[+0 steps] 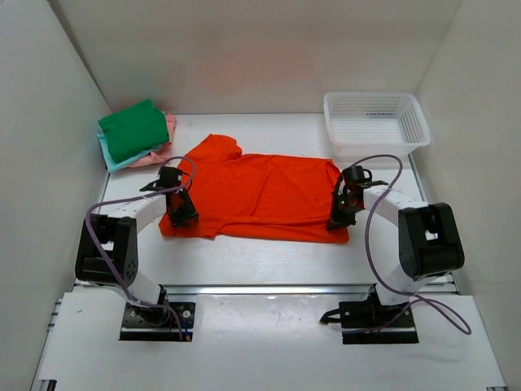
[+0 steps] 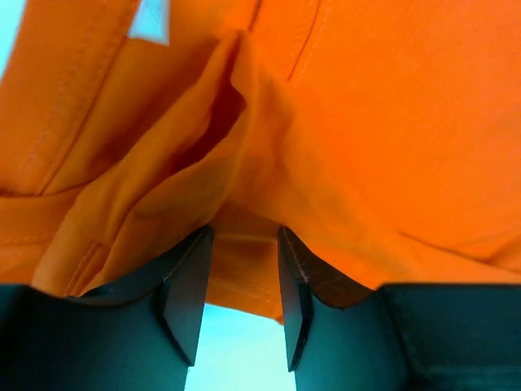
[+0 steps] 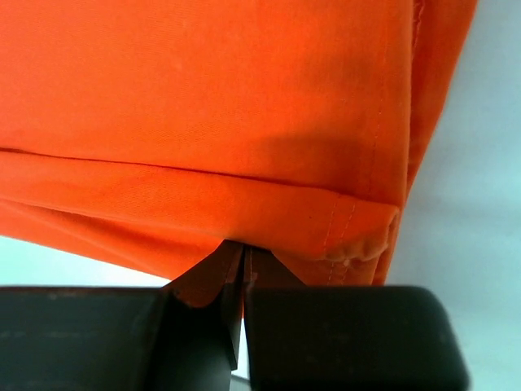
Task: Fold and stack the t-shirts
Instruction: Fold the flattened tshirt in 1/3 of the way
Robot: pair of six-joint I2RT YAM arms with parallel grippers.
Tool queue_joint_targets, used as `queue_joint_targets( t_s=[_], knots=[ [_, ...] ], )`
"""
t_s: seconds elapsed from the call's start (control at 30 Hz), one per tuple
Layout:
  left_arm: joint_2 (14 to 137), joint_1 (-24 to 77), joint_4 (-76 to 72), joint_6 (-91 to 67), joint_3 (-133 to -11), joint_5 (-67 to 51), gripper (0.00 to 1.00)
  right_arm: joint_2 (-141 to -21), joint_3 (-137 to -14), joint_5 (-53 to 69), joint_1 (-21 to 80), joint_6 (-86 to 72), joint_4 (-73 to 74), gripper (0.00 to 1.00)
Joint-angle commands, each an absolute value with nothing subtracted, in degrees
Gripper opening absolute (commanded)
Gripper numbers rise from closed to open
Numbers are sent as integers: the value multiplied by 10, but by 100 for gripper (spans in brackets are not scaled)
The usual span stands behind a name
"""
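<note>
While the orange t-shirt (image 1: 260, 195) lies spread in the middle of the frame, the right gripper (image 1: 336, 220) pinches its lower right corner tight, and the left gripper (image 1: 181, 216) stands open around its lower left edge.

orange t-shirt (image 1: 260, 191) spread on desk (image 1: 269, 261); left hand (image 1: 181, 213) on its near-left corner; right hand (image 1: 338, 220) on near-right corner; green t-shirt (image 1: 133, 129) far-left; basket (image 1: 376, 145) far-right

Both arms (image 1: 392, 200) are white with black joints (image 1: 430, 236) and purple cables (image 1: 383, 156).
</note>
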State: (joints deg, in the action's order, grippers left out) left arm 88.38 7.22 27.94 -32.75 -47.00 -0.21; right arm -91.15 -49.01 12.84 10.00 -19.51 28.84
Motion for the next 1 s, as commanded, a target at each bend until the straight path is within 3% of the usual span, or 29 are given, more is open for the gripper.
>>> queue_joint_targets(
  t_s=[0.0, 0.17, 0.3, 0.47, 0.67, 0.8, 0.97],
  knots=[
    [835, 72, 341, -261, -433, 63, 50, -960, -506, 111, 79, -136, 333, 0],
    [727, 94, 389, -261, -366, 33, 48, -964, -508, 115, 88, -114, 403, 0],
    [698, 144, 436, -265, -397, 47, 47, -947, -504, 125, 91, -122, 446, 0],
    [660, 94, 470, -274, -388, 3, 47, -904, -489, 130, 95, -127, 489, 0],
    [558, 102, 464, -322, -432, -10, 45, -867, -502, 115, 79, -113, 503, 0],
    [604, 85, 381, -323, -446, -11, 36, -893, -519, 114, 86, -108, 499, 0],
    [731, 107, 297, -294, -481, 28, 40, -916, -539, 106, 112, -113, 490, 0]
  ],
)
